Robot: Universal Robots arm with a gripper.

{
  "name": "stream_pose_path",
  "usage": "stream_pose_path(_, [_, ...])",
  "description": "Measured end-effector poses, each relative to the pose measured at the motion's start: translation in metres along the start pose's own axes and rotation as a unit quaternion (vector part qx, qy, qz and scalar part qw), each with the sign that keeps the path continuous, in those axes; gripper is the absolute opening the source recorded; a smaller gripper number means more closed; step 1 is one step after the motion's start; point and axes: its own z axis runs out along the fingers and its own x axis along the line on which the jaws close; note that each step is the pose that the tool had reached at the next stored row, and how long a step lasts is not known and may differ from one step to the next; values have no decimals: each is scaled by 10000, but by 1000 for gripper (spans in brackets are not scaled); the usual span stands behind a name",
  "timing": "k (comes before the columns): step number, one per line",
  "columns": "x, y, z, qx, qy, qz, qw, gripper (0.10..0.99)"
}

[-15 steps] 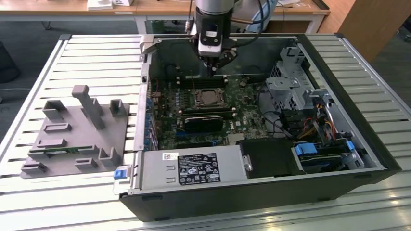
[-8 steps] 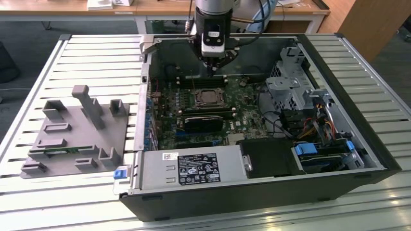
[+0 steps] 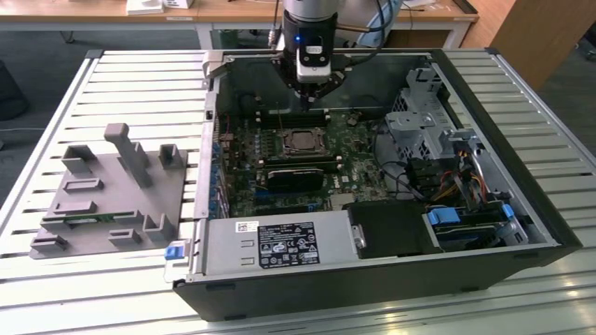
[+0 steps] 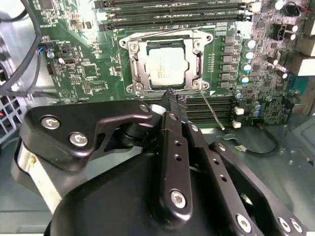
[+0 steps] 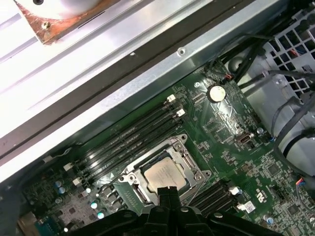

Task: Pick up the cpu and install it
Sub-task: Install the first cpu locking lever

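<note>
The cpu (image 4: 166,67) already sits flat in the socket (image 4: 135,69) on the motherboard (image 4: 88,73), silver top up, framed by the metal retention bracket; same in the first wrist view, cpu (image 5: 165,175) square inside the frame. So pick and place look done, judging by how it lies. The socket's load plate looks folded down around the chip, but the thin lever wire (image 4: 211,110) stands up from the socket's side, so locking appears left to do; that's a judgement.

End effector (image 4: 171,93) hovers over the board just beside the socket edge, not over the chip centre. Its fingers (image 4: 173,105) are drawn together to a narrow tip with nothing between them, empty. In the exterior view the end effector (image 3: 310,100) hangs under the arm at the far side of the open computer case (image 3: 521,230), above the memory slots (image 3: 279,118) and a bit beyond the cpu (image 3: 300,142).

The case lies on its side on a slatted tabletop (image 3: 139,77). A black heatsink block (image 3: 296,178) sits on the board on the near side of the socket, well apart from the end effector. On the exterior view's left, a grey fixture tray (image 3: 102,202) rests on the tabletop, with a green memory stick (image 3: 88,220) in one slot; the tray's other holders look bare.

Whether the chip is fully keyed into its pins can't be told.
</note>
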Motion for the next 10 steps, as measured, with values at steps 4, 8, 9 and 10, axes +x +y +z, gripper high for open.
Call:
stream_pose_path(4, [0, 0, 0, -4, 6, -193, 9998, 106])
stream_pose_path(8, [-1, -1, 0, -8, 13, -378, 9993, 106])
stream_pose_path(9, [-1, -1, 0, -9, 14, -422, 9991, 106])
stream_pose_path(10, [-1, -1, 0, -10, 16, -471, 9989, 106])
